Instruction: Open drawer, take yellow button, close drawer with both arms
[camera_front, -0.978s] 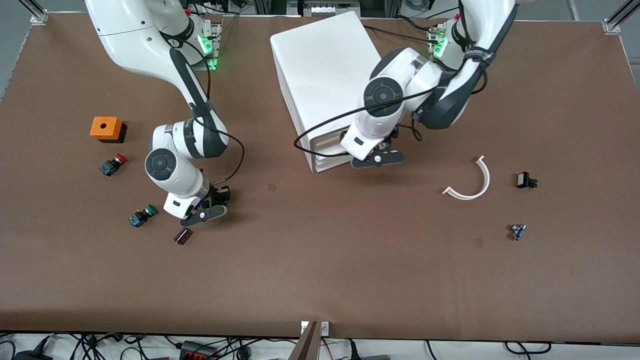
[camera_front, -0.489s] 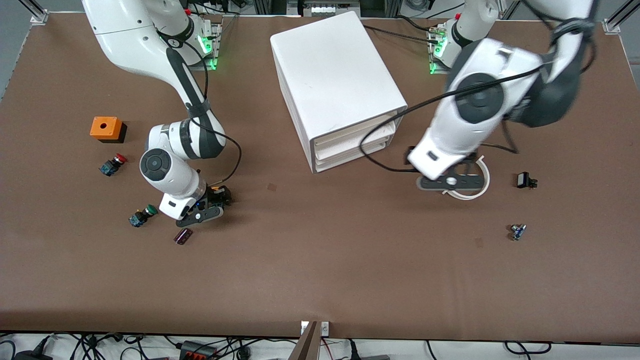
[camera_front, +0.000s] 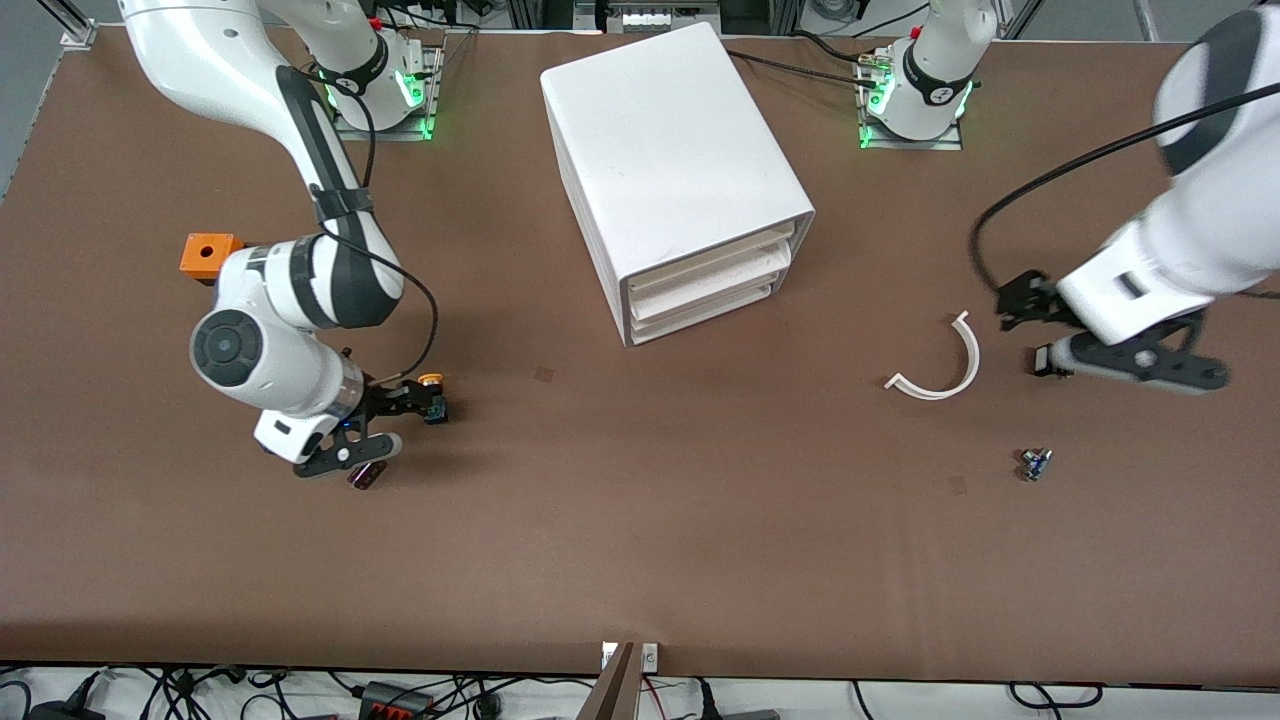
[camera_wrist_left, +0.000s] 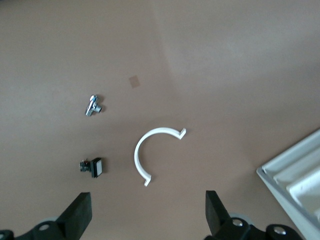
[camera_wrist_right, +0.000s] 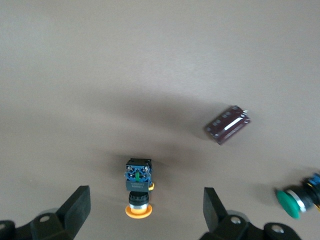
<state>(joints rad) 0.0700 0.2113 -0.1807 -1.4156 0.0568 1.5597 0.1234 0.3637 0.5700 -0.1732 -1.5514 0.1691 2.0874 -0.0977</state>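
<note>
The button (camera_front: 432, 383), orange-yellow cap on a black-and-blue body, lies on its side on the bench (camera_front: 640, 520) toward the right arm's end, out of any grip, and the right gripper (camera_front: 385, 428) hangs just over it with its fingers spread wide, so nothing is pinched. The left gripper (camera_front: 1040, 335) hovers over the left arm's end of the bench, near the white curved strip (camera_front: 945, 365), its fingers also spread and empty. The drawer (camera_front: 715, 262) in the white cabinet (camera_front: 660, 160) looks pushed in, so the task appears nearly done. The risks, as I judge them: lying on its side with a round cap, the button could roll if a finger of the right gripper brushes it on the way up; it could also be mistaken for the green-capped button (camera_wrist_right: 291, 201) close by. The dark maroon cylinder (camera_wrist_right: 228, 124) sits just beside the right gripper and could be knocked. The left arm's cable (camera_front: 1060, 180) loops in the air and might snag. No brand, label or writing is legible anywhere; a pale stripe on the maroon cylinder cannot be read.
</note>
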